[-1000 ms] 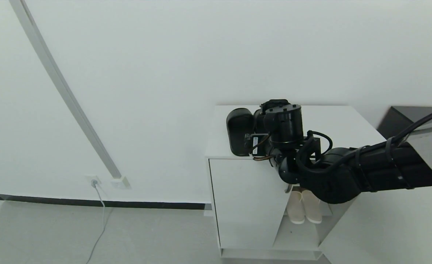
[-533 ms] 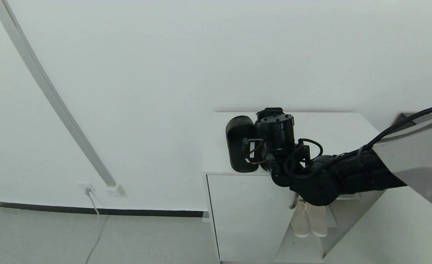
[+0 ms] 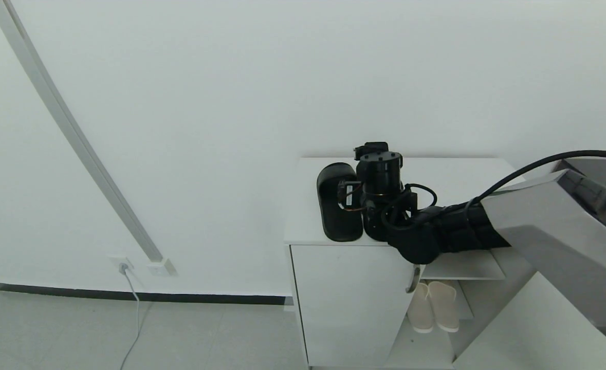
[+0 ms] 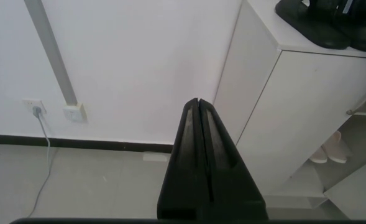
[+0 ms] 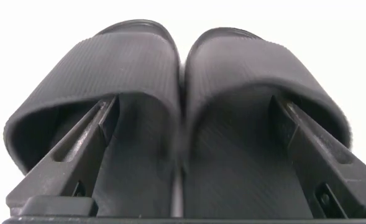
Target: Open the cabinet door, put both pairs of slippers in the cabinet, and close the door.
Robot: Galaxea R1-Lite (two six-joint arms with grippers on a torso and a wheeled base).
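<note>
Slippers (image 5: pixel 133 81) lie side by side, straight ahead of right gripper (image 5: pixel 192 109) — fingers (image 5: pixel 77 155) spread wide, one inside each; nothing pinched yet.

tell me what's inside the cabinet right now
A white pair of slippers stands in the open side of the cabinet. The shut door hides the rest of the inside.

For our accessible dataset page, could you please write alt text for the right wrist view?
A pair of black slippers lies side by side, close up; the right gripper is open, with one of its fingers inside each slipper.
</note>
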